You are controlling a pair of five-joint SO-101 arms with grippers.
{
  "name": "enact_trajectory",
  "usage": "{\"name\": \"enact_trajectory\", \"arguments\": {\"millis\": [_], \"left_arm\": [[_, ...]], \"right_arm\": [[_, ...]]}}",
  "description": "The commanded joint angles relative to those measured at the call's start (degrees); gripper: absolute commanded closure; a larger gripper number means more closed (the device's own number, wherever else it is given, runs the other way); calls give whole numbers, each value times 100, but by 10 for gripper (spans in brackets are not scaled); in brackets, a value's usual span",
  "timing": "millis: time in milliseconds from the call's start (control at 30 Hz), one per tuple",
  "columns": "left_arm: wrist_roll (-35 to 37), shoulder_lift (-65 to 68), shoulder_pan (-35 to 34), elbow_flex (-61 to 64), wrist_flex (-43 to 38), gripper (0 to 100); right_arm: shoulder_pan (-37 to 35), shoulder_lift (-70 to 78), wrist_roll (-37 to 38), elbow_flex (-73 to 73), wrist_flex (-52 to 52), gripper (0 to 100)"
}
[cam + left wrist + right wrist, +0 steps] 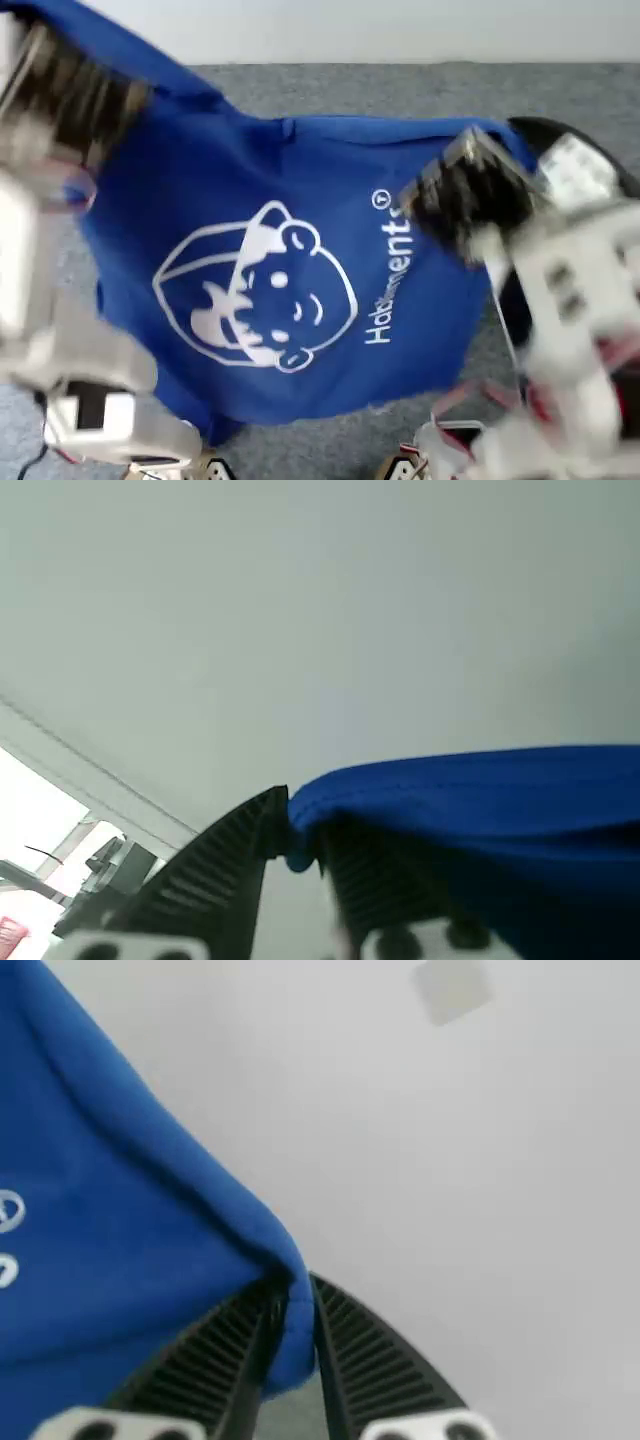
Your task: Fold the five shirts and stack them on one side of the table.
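Blue shirt (280, 270): spread wide between the two hands, printed side towards the high camera; one upper corner is at the picture's upper left, the other at right of centre, and the lower hem lies near the arm bases. It covers most of the bench.
Bench (420, 90): grey surface, showing beyond the shirt's far edge and beside its hem.
Left arm (60, 350): white, blurred, rising along the left edge of the high view.
Right arm (570, 300): white, blurred, at the right of the high view.
Print (255, 290): white outline of a cartoon face at the shirt's centre, with a line of white lettering beside it.
Left hand (300, 820): clenched on a folded edge of the shirt (480, 790), cloth pinched between both ribbed black fingers.
Right hand (298, 1295): clenched on a corner fold of the shirt (120, 1240), cloth bulging out between the fingers.
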Motion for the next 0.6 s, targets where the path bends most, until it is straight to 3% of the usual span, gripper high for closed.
{"name": "enact_trajectory", "arguments": {"millis": [0,200,567], "left_arm": [[-202,651,44,725,-53,985],[-316,2338,26,1516,-905,985],[-316,4615,290,532,-2760,985]], "right_arm": [[4,910,44,923,-462,987],[40,2202,26,1987,-1930,987],[84,4189,35,2066,-4796,987]]}}
